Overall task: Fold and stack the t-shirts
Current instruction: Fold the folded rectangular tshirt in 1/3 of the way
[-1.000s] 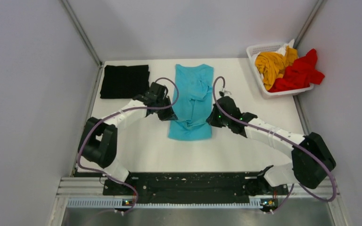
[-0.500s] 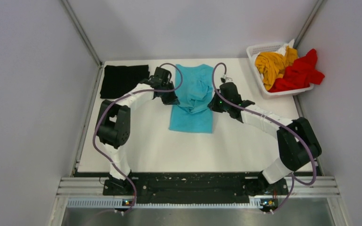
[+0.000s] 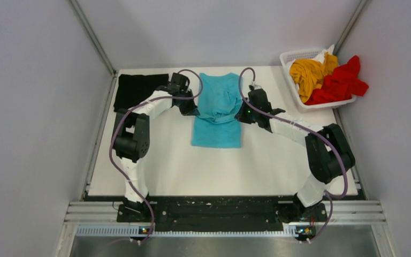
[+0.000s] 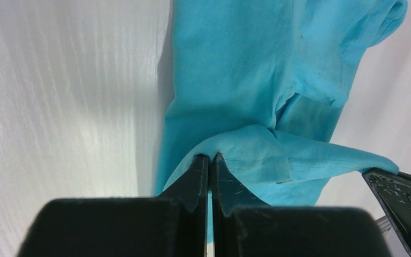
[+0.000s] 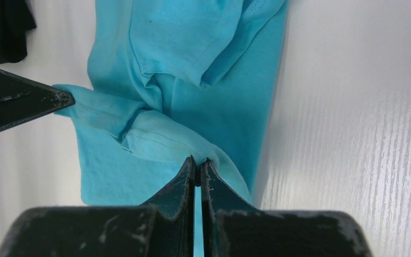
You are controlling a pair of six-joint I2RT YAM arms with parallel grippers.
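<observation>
A turquoise t-shirt (image 3: 219, 115) lies lengthwise in the middle of the table, its near end lifted and carried over its middle. My left gripper (image 3: 191, 111) is shut on the shirt's left hem corner (image 4: 214, 155). My right gripper (image 3: 241, 115) is shut on the right hem corner (image 5: 199, 159). The hem hangs slack between them above the flat part of the shirt (image 5: 155, 48). A folded black t-shirt (image 3: 136, 91) lies at the far left. The mustard t-shirt (image 3: 307, 72) and the red t-shirt (image 3: 340, 80) are bunched in the basket.
A white lattice basket (image 3: 294, 56) stands at the far right corner, with red cloth hanging over its right side. Grey walls close in the table on three sides. The black shirt's corner shows in the right wrist view (image 5: 2, 24).
Both grippers have moved away from the bases toward the far end, carrying the turquoise shirt's near hem up and over its middle. The visible flat length of shirt has shortened.
</observation>
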